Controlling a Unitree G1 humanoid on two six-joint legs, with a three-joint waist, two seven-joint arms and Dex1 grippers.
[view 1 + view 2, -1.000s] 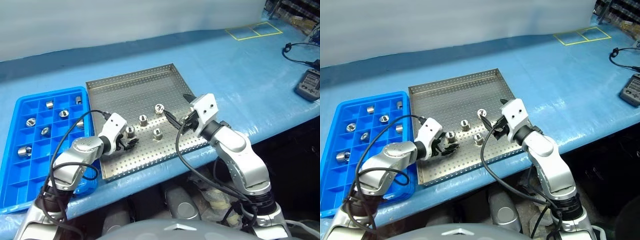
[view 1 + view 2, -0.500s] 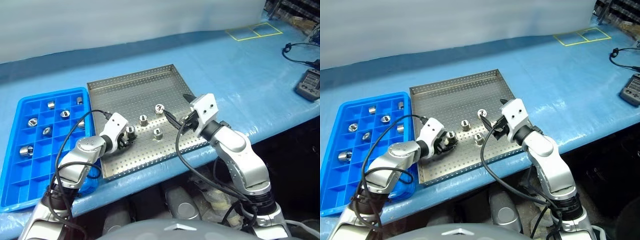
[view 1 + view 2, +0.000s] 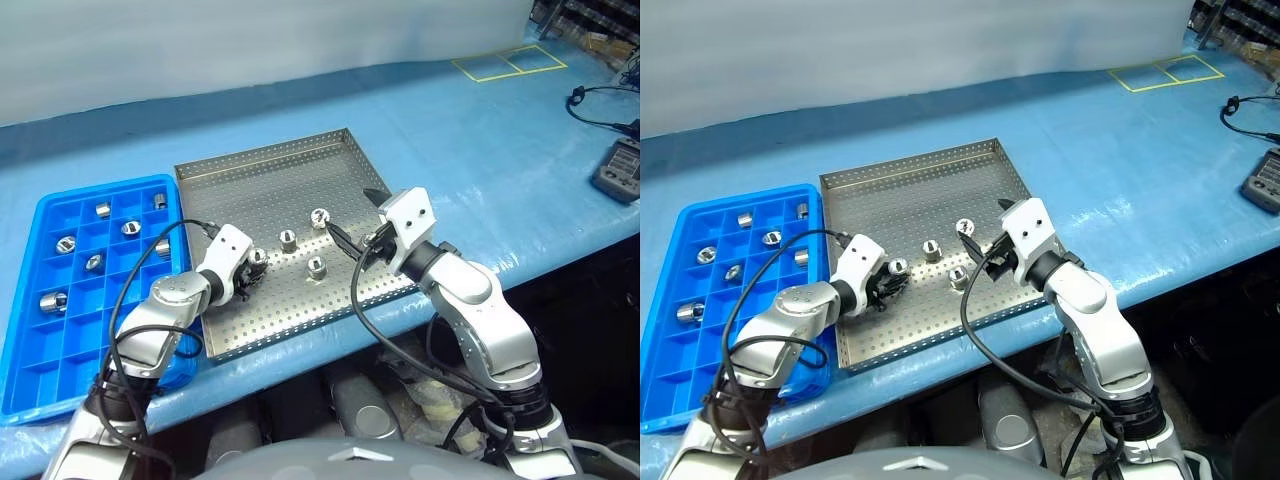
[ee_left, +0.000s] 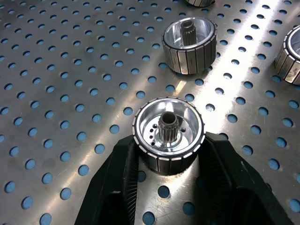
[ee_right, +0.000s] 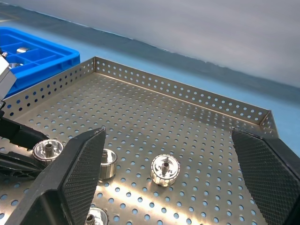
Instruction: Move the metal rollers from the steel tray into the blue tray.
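The steel tray (image 3: 270, 180) lies on the blue table, with the blue tray (image 3: 60, 340) to its left. My left gripper (image 3: 251, 272) is down in the steel tray's front left part, shut on one of the metal rollers (image 4: 168, 133), which stands upright on the perforated floor between both fingers (image 4: 124, 173). Three more rollers (image 3: 287, 239) (image 3: 319, 216) (image 3: 315, 266) stand loose near the tray's middle. Over the tray's right side hovers my right gripper (image 3: 358, 222), open and holding nothing. Several rollers (image 3: 128, 228) sit in the blue tray's compartments.
A black device (image 3: 620, 170) and a cable (image 3: 600, 100) lie at the table's far right. Yellow tape squares (image 3: 505, 62) mark the back right. The steel tray's front rim (image 3: 300, 335) is close to the table's front edge.
The left gripper's fingers have closed from wide open onto the roller in the steel tray. Neither hand has shifted, and the right gripper stays open.
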